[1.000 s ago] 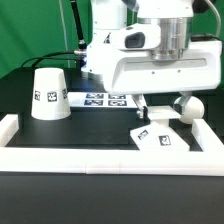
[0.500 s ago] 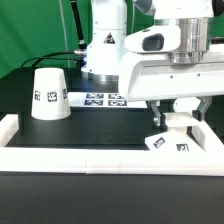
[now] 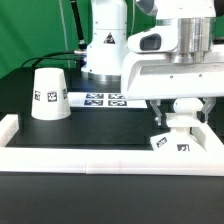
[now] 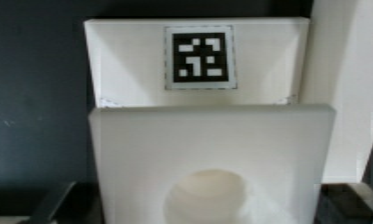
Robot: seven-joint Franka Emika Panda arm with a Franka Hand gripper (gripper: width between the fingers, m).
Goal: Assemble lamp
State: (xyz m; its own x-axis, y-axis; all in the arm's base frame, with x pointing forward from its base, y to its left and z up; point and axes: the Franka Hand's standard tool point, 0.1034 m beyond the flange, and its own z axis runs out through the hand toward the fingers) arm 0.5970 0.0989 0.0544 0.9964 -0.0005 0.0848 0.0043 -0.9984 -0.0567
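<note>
The square lamp base stands upright on the black table at the exterior view's right, close to the corner of the white rails. My gripper stands over it with a finger on each side, shut on it. In the wrist view the base fills the space between the dark fingertips of my gripper. It shows one tag and a pale round shape in its top. The round bulb shows just behind the fingers. The tapered shade stands mouth down at the exterior view's left.
White border rails run along the front, the exterior view's right and left. The marker board lies flat at the back, in front of the arm's white pedestal.
My gripper has moved toward the exterior view's right, and the base moved with it toward the rail corner. The shade has not moved.
</note>
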